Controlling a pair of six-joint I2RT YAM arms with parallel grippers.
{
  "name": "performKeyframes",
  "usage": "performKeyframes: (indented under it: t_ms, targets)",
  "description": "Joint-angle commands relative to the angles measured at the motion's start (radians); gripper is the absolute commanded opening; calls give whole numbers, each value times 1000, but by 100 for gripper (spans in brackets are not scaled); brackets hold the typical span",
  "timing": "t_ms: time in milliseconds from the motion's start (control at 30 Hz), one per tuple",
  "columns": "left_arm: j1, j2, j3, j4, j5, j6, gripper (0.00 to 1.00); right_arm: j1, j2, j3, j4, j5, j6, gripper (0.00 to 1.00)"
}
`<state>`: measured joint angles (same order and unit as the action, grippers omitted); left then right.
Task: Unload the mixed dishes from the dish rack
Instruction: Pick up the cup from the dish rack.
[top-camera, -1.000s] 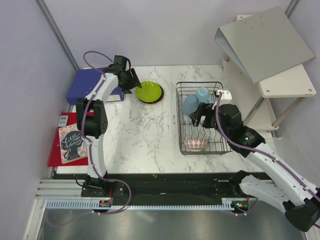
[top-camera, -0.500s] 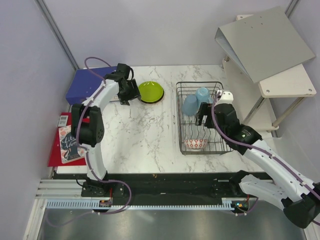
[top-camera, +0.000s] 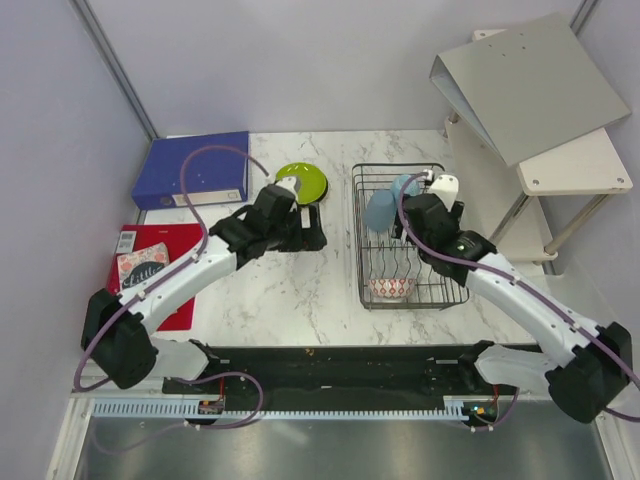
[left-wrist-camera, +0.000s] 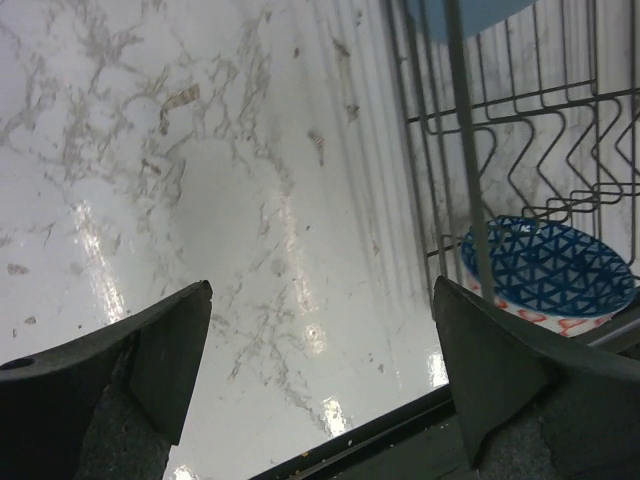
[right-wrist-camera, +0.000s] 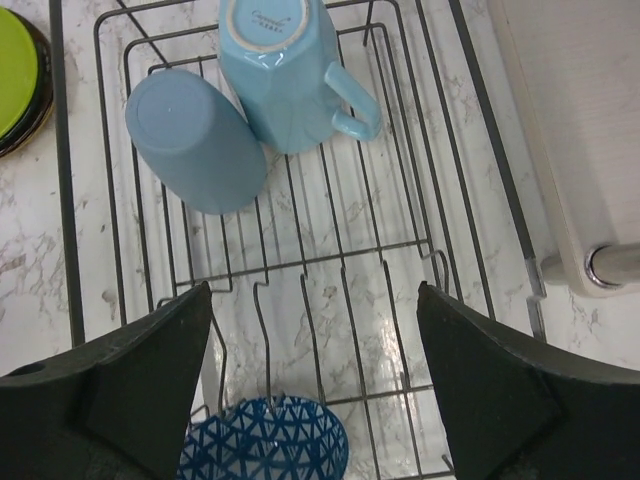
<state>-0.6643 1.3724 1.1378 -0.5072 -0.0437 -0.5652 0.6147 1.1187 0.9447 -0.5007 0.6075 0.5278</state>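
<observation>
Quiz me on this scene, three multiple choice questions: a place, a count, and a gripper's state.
1. Where is the lime green plate? A in the dish rack; B beside it on the table; C on its rim.
2. How many light blue cups in the rack? A one; B two; C three.
3. The right gripper is: A open; B shut on a cup; C shut, empty.
Answers: B, it lies outside the rack, to its left; B, two lie side by side; A, fingers spread, nothing between.

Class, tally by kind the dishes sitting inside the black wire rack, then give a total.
Light blue cups: 2
Bowls: 1, it seems: blue patterned inside, red-and-white outside
Total: 3
</observation>
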Motion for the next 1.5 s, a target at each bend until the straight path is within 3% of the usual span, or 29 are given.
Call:
performKeyframes:
  t_ms: [0, 167, 300, 567, 1067, 1167, 1367, 1467]
  targets:
    - [3, -156, -127, 137, -13, -53, 98, -3, 150, 158, 53, 99, -15, 90]
    - [5, -274, -219, 133, -56, -56, 97, -35, 369, 363, 48, 75, -19, 90]
    - [3, -303, -266, 136, -59, -79, 96, -38, 460, 437, 47, -24, -12, 89]
    - [3, -302, -285, 145, -32, -87, 95, -36, 572, 434, 40, -86, 3, 88]
    - [3, -288, -299, 147, -22, -96, 95, -35, 698, 434, 79, -43, 11, 85]
    - [5, -280, -297, 148, -22, -96, 95, -36, 702, 428, 79, -29, 11, 82]
    - [3, -276, -299, 148, -22, -99, 95, -36, 673, 407, 91, -17, 8, 53]
    - [5, -274, -299, 147, -22, -98, 95, -35, 641, 395, 91, -20, 9, 48]
